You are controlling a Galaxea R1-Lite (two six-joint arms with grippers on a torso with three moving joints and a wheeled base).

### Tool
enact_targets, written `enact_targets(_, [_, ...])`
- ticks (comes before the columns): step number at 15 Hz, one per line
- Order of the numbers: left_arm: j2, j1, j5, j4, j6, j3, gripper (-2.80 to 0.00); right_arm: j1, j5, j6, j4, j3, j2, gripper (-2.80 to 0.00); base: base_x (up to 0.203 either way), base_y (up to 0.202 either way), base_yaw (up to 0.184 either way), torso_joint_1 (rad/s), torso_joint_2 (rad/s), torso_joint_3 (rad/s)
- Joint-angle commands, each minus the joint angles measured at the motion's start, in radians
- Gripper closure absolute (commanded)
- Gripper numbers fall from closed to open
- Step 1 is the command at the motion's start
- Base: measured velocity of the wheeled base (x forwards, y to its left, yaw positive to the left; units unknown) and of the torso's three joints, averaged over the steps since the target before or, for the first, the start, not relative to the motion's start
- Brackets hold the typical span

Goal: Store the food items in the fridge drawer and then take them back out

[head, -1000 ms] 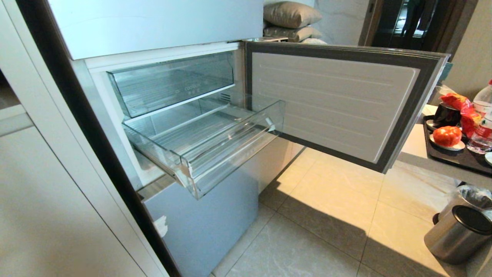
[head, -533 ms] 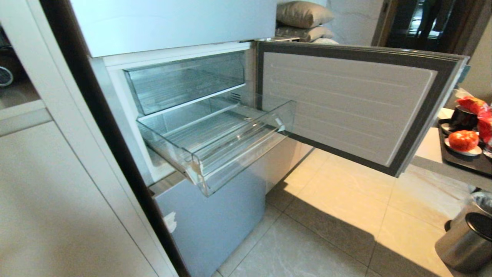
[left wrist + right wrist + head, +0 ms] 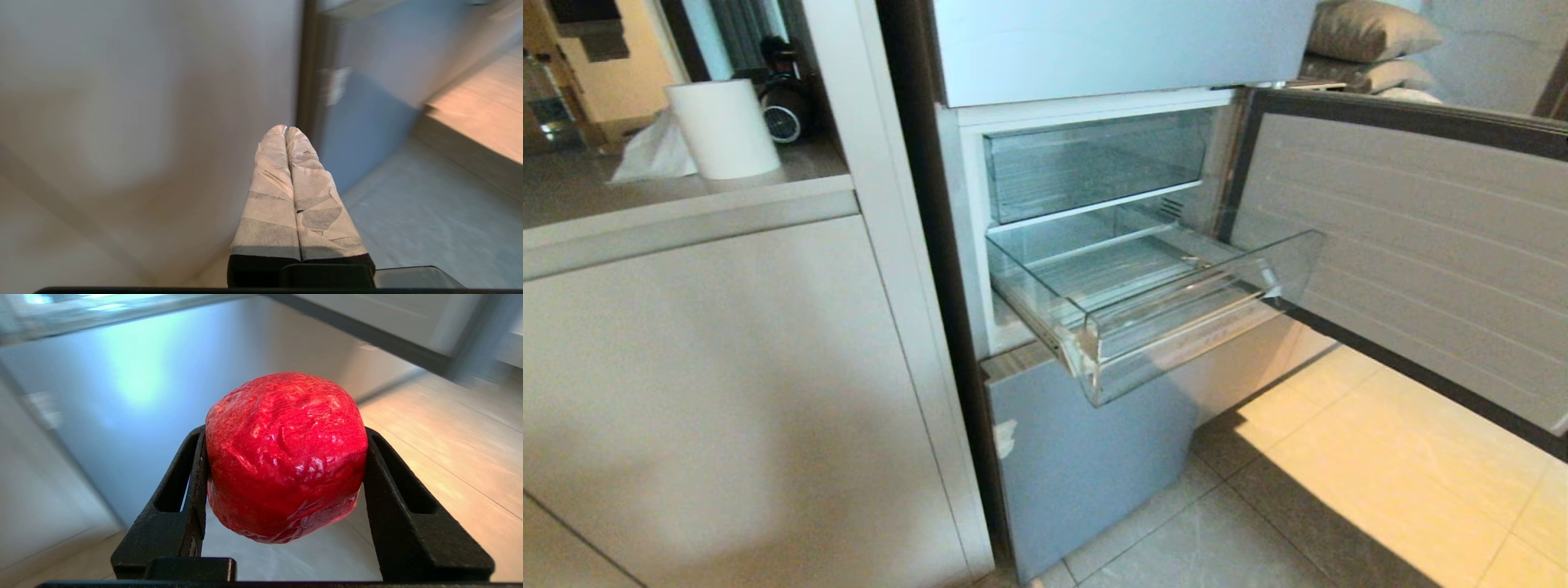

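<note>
Camera swung left since a second ago, so the tray with the other tomato is out of shot now. Fridge drawer [image 3: 1143, 302] sits pulled out of the fridge [image 3: 1086, 457], nothing in it. Right gripper [image 3: 286, 465] fingers are clamped on a red tomato [image 3: 286, 457]; left gripper [image 3: 286, 134] fingers are pressed together.

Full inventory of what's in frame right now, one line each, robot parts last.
fridge: 1, pale blue-grey, centre, middle door swung open to the right
fridge drawer: 1, clear, pulled out, nothing in it
upper bin: 1, clear, pushed in above the drawer
cabinet: 1, white, left of the fridge
paper roll: 1, white, on the counter above the cabinet
pillows: 2, beige, stacked behind the door
floor: pale tiles, sunlit patch
tomato: 1, glossy red, between the right gripper's fingers
left gripper: taped fingers, shut, holding nothing, low by the cabinet
right gripper: black, clamped on the tomato
</note>
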Motion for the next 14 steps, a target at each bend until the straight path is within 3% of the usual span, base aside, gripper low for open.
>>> enact_targets(1, [-0.001,0.001,0.0,0.001,0.0,0.0,0.0,0.0,0.0,0.0,0.0,0.0,0.002,0.0,-0.001,-0.006,0.183,-0.001,0.0,0.001])
enact_targets(5, [-0.001,0.0,0.0,0.001,0.0,-0.001,0.0,0.0,0.0,0.003,0.0,0.0,0.002,0.0,0.002,-0.007,0.154,0.002,0.0,0.002])
enact_targets(9, [-0.001,0.0,0.0,0.001,0.0,-0.001,0.0,0.001,0.009,-0.026,0.004,-0.018,0.015,0.0,0.001,-0.001,0.02,0.001,0.0,0.002])
enact_targets(12, [-0.001,0.0,0.0,0.001,-0.001,0.0,0.0,0.001,0.009,-0.001,0.02,-0.175,0.205,0.0,0.0,0.0,0.0,0.0,0.0,0.0])
enact_targets(14, [-0.001,0.0,0.0,0.001,0.0,0.0,0.0,0.001,0.012,0.035,0.016,-0.3,0.441,0.0,0.0,0.0,0.0,0.0,0.0,0.0])
